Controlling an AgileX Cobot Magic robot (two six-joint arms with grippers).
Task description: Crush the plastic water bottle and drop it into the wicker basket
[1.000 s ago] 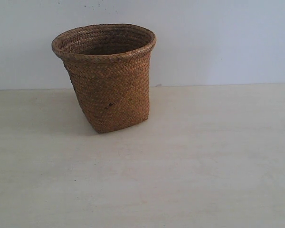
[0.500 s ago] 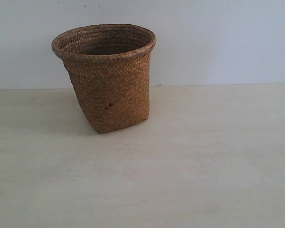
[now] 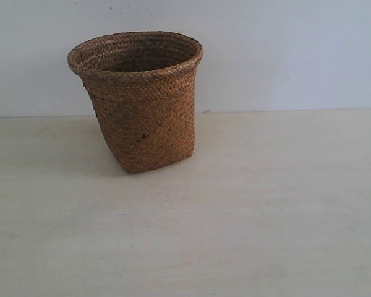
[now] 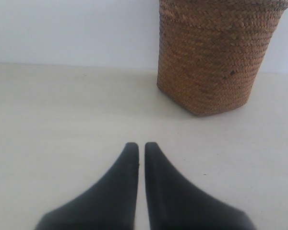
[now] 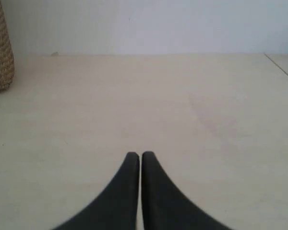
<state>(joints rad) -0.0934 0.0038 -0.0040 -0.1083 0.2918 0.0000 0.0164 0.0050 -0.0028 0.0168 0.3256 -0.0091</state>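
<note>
The brown wicker basket (image 3: 139, 99) stands upright on the pale table at the back left, a small dark spot on its side. It also shows in the left wrist view as the wicker basket (image 4: 216, 52), some way beyond my left gripper (image 4: 141, 145), which is shut with nothing between its black fingers. A sliver of the wicker basket (image 5: 0, 52) appears in the right wrist view, far off to one side of my right gripper (image 5: 137, 155), also shut and empty. The plastic water bottle is not visible in any view. Neither arm appears in the exterior view.
A pale wooden table (image 3: 247, 216) runs to a white wall behind. The table's edge (image 5: 281, 67) shows in the right wrist view.
</note>
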